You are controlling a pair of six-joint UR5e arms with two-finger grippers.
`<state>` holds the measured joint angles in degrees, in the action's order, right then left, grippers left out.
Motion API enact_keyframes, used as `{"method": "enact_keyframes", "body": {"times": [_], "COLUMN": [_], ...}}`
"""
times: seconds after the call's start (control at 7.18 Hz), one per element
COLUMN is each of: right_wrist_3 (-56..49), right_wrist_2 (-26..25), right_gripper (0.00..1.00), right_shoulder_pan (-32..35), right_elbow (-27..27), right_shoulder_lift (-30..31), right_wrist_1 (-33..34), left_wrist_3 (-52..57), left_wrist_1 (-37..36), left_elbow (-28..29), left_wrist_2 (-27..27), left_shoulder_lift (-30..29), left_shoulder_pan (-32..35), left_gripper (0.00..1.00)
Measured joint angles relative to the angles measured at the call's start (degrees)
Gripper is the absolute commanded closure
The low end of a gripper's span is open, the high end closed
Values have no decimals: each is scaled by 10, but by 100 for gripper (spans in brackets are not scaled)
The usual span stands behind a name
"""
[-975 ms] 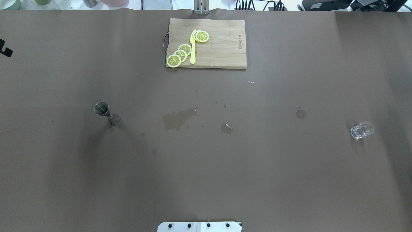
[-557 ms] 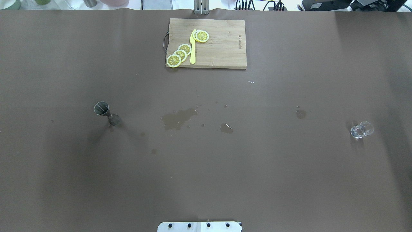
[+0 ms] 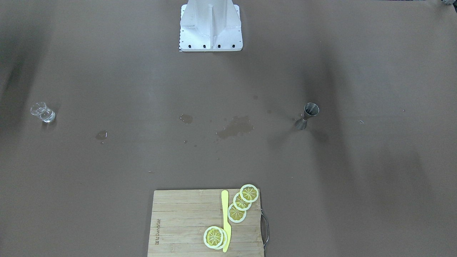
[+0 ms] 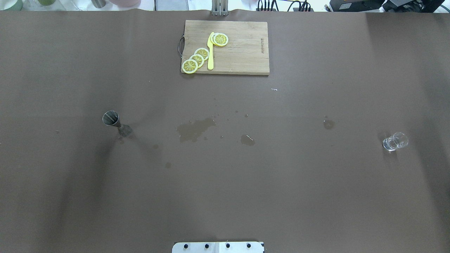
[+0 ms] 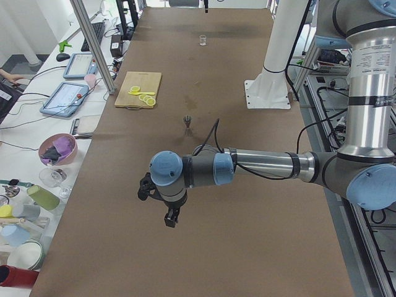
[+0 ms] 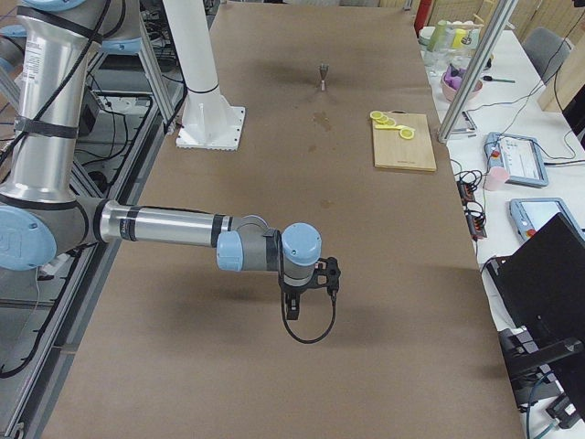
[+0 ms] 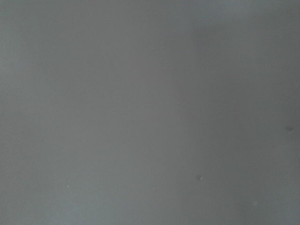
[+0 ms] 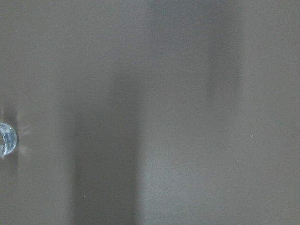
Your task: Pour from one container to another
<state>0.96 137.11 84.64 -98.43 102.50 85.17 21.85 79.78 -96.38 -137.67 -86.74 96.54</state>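
Cup (image 4: pixel 395 141) stands apart from right gripper (image 6: pixel 291 313), jigger (image 4: pixel 117 123) apart from left gripper (image 5: pixel 170 220); finger spacing cannot be told.

silver left arm (image 5: pixel 266 164) and right arm (image 6: pixel 164 224) with pale blue joint caps (image 5: pixel 166 168), white pedestal (image 3: pixel 210 25) with 4 black screws (image 3: pixel 204 46).

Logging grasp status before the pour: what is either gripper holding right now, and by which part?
Nothing: the glass cup and the jigger stand free on the table, far from the left gripper and right gripper.
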Motion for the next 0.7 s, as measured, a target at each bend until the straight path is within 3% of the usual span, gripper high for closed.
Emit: {"method": "enact_keyframes", "body": {"times": [0.7], "right_wrist_3": [0], "right_wrist_2": [0], "right_gripper": [0], "right_shoulder_pan": [0], "right_elbow": [1], "right_shoulder_lift": [0], "right_wrist_1": [0], "left_wrist_3": [-55], "left_wrist_1": [5], "left_elbow": [-23], "left_wrist_2": [3], "left_shoulder_lift": [5], "left_shoulder_pan": [7], "left_gripper": [2]}}
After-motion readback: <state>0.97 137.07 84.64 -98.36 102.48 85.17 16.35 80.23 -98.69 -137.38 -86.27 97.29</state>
